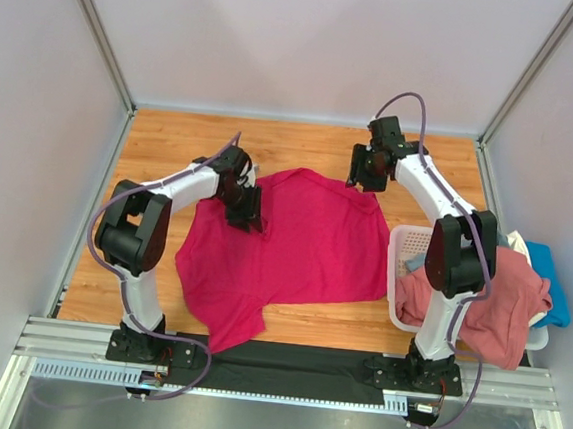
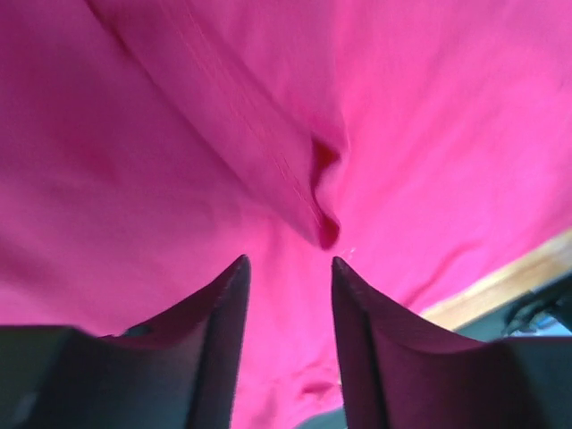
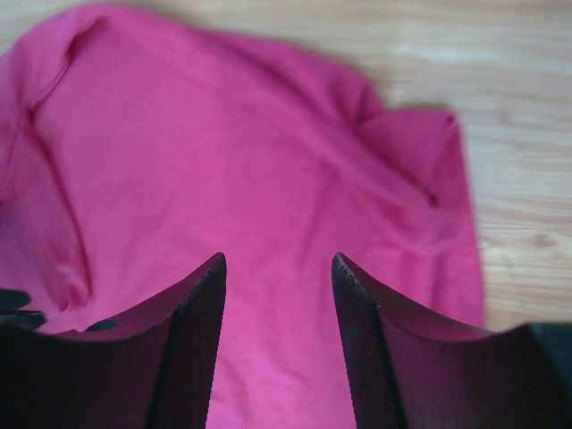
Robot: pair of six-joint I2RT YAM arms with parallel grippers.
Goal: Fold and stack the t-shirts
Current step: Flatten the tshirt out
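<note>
A magenta-red t-shirt (image 1: pixel 294 245) lies spread and somewhat rumpled on the wooden table. My left gripper (image 1: pixel 248 211) is open, low over the shirt's left shoulder area; in the left wrist view (image 2: pixel 288 261) cloth fills the space between its fingers and a folded seam (image 2: pixel 317 192) lies just ahead. My right gripper (image 1: pixel 369 172) is open above the shirt's far right corner; the right wrist view (image 3: pixel 278 257) shows the shirt (image 3: pixel 232 179) below its fingers, nothing gripped. A dusty pink shirt (image 1: pixel 495 303) and a blue one (image 1: pixel 553 283) hang over the basket.
A white lattice basket (image 1: pixel 399 257) stands at the right edge, beside my right arm. Bare wooden table (image 1: pixel 162 148) shows at the far side and left. Grey enclosure walls stand around. A metal rail (image 1: pixel 284 360) runs along the near edge.
</note>
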